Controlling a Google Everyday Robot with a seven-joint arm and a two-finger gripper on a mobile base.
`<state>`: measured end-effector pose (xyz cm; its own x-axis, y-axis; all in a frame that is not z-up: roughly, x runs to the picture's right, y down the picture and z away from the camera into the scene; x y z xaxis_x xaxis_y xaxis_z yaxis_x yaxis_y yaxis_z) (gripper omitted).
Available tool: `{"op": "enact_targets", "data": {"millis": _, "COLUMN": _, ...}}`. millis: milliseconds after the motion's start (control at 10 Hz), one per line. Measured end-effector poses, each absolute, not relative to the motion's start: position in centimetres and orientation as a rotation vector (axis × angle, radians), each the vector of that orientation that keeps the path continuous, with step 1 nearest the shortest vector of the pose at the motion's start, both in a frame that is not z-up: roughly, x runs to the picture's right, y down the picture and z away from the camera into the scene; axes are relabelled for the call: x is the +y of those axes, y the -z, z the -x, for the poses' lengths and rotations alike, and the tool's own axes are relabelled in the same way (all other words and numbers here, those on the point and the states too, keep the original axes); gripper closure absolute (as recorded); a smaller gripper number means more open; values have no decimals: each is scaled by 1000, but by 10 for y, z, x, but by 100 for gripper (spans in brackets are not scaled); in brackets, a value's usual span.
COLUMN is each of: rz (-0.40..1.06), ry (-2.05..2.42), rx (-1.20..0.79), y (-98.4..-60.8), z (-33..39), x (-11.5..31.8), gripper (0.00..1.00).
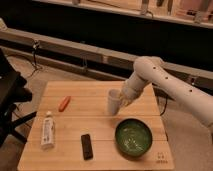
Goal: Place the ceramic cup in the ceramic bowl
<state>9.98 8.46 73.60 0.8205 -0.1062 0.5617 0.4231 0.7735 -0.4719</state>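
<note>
Cup (113, 102), off-white and upright, is over the back middle of the table (100, 127), behind the bowl (134, 139) and slightly to its left, apart from it. The gripper (122, 98) is at the cup's right side by the rim, its fingers closed on the cup wall; the fingers merge with the pale cup and are hard to separate from it. The cup's base hangs above the wood. The arm (165, 85) comes in from the right, where the frame edge cuts it off. The green bowl sits near the table's front right, its speckled inside in view. A small orange piece (64, 103) lies to the cup's left; what it is cannot be made out. A white bottle (47, 131) lies flat near the front left, and a black block (87, 146) lies between the bottle and the bowl.
</note>
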Motion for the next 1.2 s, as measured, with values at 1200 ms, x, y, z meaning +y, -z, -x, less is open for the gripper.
{"op": "enact_targets", "data": {"millis": 1200, "rz": 631, "ry": 227, "rx": -537, "y": -729, "z": -126, "x": 102, "gripper": 100}}
